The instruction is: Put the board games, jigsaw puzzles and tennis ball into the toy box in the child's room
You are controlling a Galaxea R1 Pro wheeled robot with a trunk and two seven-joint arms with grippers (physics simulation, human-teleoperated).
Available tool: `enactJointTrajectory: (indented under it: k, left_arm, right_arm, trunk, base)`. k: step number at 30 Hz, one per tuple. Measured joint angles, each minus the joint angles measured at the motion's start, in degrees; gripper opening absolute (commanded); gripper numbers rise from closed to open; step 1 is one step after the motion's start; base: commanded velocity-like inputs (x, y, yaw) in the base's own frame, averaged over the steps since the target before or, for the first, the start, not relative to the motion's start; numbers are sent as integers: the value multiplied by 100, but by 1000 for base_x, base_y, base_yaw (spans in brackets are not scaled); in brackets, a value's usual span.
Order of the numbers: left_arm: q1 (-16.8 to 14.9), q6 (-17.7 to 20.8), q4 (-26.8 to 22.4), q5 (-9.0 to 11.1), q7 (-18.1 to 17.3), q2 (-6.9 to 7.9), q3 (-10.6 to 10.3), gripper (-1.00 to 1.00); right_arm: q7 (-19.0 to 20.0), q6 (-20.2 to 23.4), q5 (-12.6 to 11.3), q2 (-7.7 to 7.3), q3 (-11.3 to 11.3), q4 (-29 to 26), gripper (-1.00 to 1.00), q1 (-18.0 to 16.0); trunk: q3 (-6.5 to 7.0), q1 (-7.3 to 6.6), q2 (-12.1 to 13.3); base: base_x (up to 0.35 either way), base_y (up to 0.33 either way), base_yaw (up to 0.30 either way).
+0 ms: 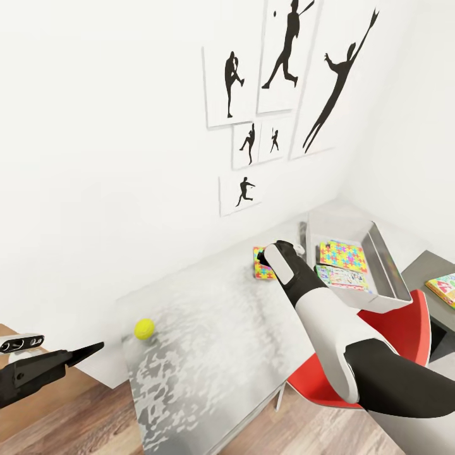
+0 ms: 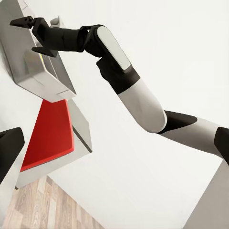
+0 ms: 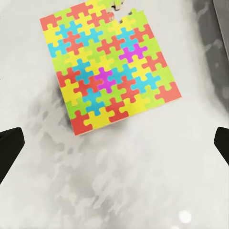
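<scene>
Yellow-green, the small round ball (image 1: 144, 328) sits on the glossy pale table (image 1: 208, 335) at its left end. Further right a flat jigsaw (image 3: 109, 63) of bright interlocking pieces lies under the right gripper (image 2: 28, 36), jaws spread. Rightmost, the grey sloping-sided box (image 1: 387, 265) holds another puzzle (image 1: 342, 255) and a game (image 1: 342, 278). Left gripper (image 1: 88, 351): open and empty

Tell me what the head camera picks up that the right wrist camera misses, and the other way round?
Head view alone: the tennis ball near the table's near end, the toy box already holding a jigsaw puzzle and a board game, the red chair, the wall posters, and the left gripper.

Right wrist view alone: the second jigsaw puzzle close up, every piece distinct, with the right gripper spread wide above it.

Both share that puzzle and the pale table under it.
</scene>
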Motion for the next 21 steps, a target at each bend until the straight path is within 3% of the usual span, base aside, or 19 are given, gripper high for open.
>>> enactJointTrajectory:
  k: [10, 21]
  left_arm:
    - [0, 0, 0, 0, 0, 0, 0, 100]
    - [0, -1, 4, 6, 0, 0, 25, 100]
  right_arm:
    - [0, -1, 0, 2, 0, 0, 100, 1]
    - [0, -1, 1, 2, 0, 0, 100, -2]
  trunk:
    - [0, 0, 0]
    - [0, 0, 0]
  base:
    - [0, -3, 0]
    - [0, -133, 1]
